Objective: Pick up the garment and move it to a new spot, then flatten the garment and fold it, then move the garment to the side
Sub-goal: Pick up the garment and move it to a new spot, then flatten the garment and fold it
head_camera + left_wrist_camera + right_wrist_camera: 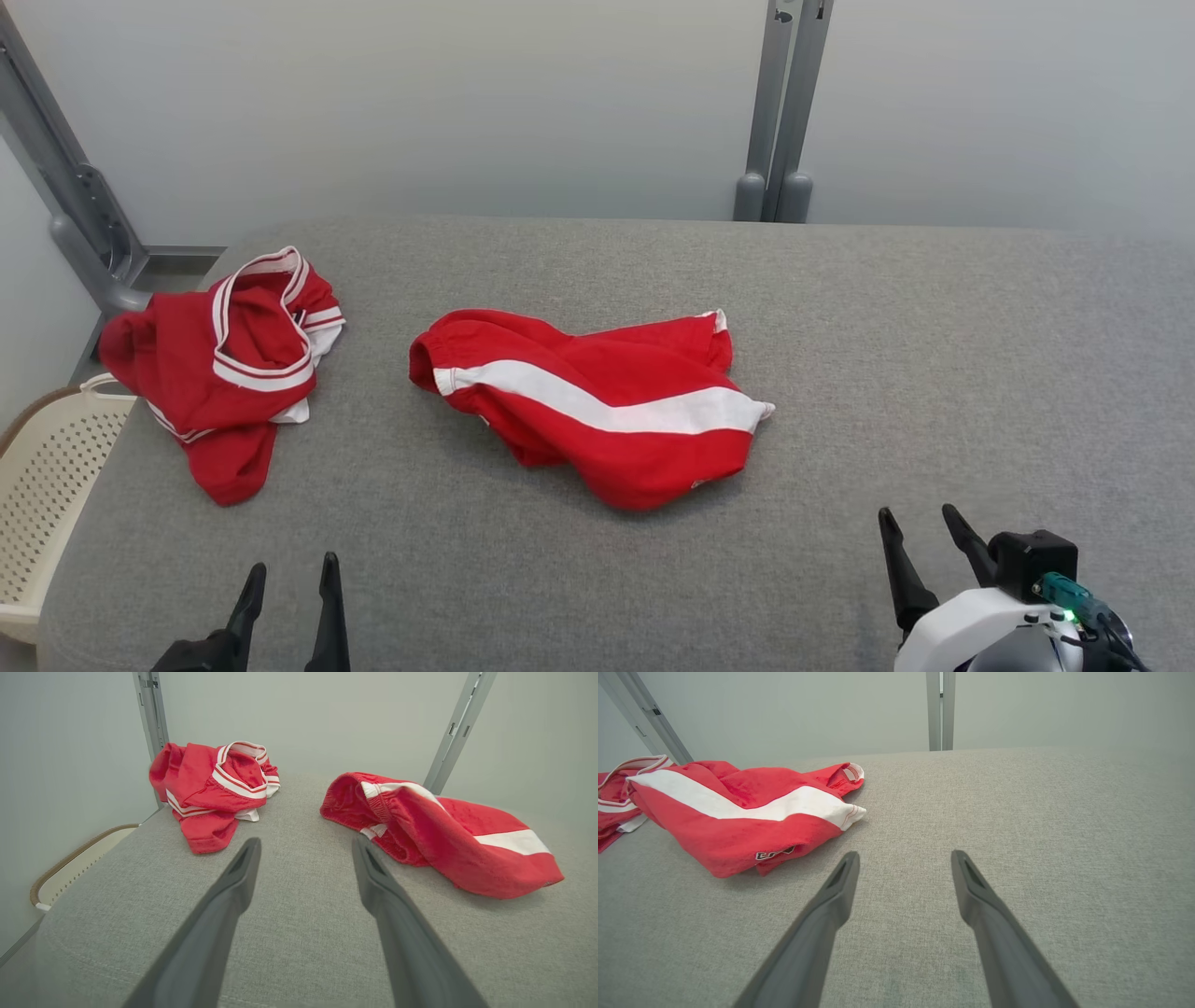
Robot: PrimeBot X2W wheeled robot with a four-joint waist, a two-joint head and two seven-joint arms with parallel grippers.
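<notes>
Crumpled red shorts with a broad white stripe [597, 411] lie at the centre of the grey fabric worktop [934, 355], and nothing is touching them. A second red garment with white trim [224, 364] is bunched at the worktop's far-left corner. Over its near edge hover the left gripper [292, 563] and right gripper [917, 511], both jaws spread wide and empty.
</notes>
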